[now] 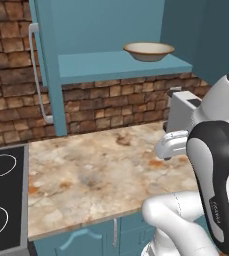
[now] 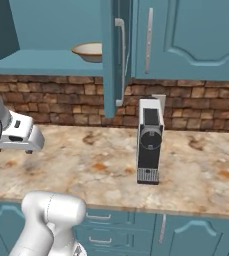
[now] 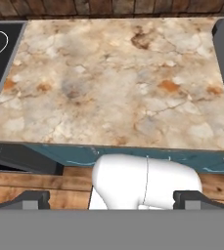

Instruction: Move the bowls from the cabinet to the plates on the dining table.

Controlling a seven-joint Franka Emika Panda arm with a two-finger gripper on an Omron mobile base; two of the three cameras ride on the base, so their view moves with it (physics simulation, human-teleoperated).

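A cream-white bowl (image 1: 148,51) with a tan-brown rim rests on the teal inner shelf (image 1: 106,65) of the open cabinet (image 2: 46,25). From the right, the bowl (image 2: 88,51) is partly hidden behind the edge of the open door (image 2: 111,60). My gripper (image 3: 112,200) hangs well below the shelf, over the marble counter, and looks down at it. Its two dark tips stand wide apart, open, with nothing between them. The white hand (image 1: 170,145) sits to the lower right of the bowl. The plates and the dining table are out of view.
A black and silver coffee machine (image 2: 150,142) stands on the marble counter (image 1: 96,170) under the cabinet. A black cooktop (image 1: 3,195) ends the counter at the left. The left door with its long handle (image 1: 34,70) swings out. A brick wall backs the counter.
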